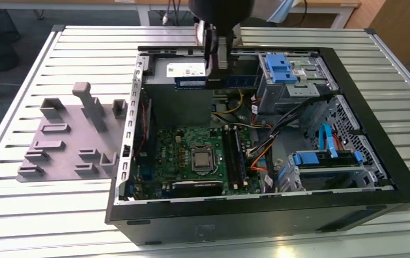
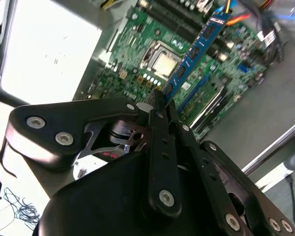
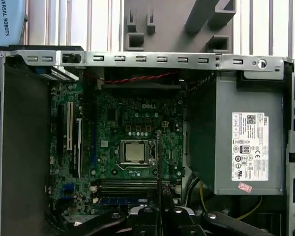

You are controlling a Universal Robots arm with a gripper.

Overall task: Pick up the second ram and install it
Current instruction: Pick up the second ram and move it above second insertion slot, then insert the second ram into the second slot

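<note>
The second ram [image 1: 190, 81] is a thin blue-green strip with my gripper [image 1: 217, 69] shut on its middle. It hangs level above the open computer case, over the power supply end. In the second wrist view the ram [image 2: 194, 51] sticks out from the gripper [image 2: 158, 102] towards the green motherboard [image 2: 137, 59]. In the first wrist view the ram [image 3: 158, 162] shows edge-on as a thin line above the gripper [image 3: 159, 210], over the motherboard [image 3: 132, 123] near the processor socket. Long black memory slots [image 1: 232, 158] run beside the socket, and a blue strip [image 3: 122, 200] sits in one of them.
The black case [image 1: 377, 183] lies open on a slatted metal table [image 1: 54, 226]. A grey plastic fixture [image 1: 76, 134] with upright posts stands at the exterior view's left. Inside are a grey power supply [image 3: 250, 142], blue drive brackets [image 1: 284, 70] and loose cables [image 1: 262, 145].
</note>
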